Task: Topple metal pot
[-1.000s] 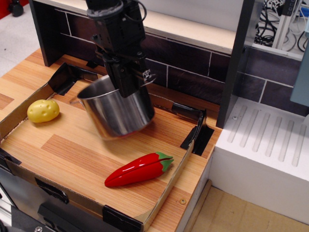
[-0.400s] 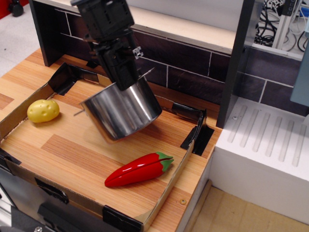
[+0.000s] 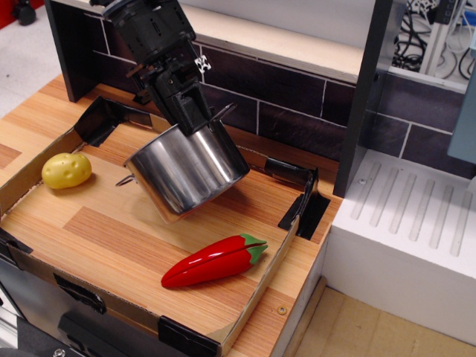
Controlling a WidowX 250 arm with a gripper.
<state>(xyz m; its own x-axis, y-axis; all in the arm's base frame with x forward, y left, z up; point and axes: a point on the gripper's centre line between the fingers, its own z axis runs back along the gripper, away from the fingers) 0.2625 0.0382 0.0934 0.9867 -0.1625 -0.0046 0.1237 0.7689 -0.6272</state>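
The metal pot (image 3: 187, 172) is a shiny steel cylinder with thin wire loop handles. It is tilted, its mouth leaning back and to the left, its lower edge near the wooden tray floor. My black gripper (image 3: 195, 125) comes down from above and is shut on the pot's upper rim, holding it in the tilt. One wire handle sticks out at the left (image 3: 125, 180), the other at the upper right (image 3: 223, 111).
A yellow potato (image 3: 66, 170) lies at the tray's left. A red pepper (image 3: 212, 261) lies in front of the pot. A low cardboard wall (image 3: 256, 286) rims the wooden tray. A dark tiled back wall (image 3: 297, 111) and a white ridged block (image 3: 413, 223) stand behind and to the right.
The gripper has swung up and to the left with the pot's rim in it. The pot has tipped further, its base swinging to the right.
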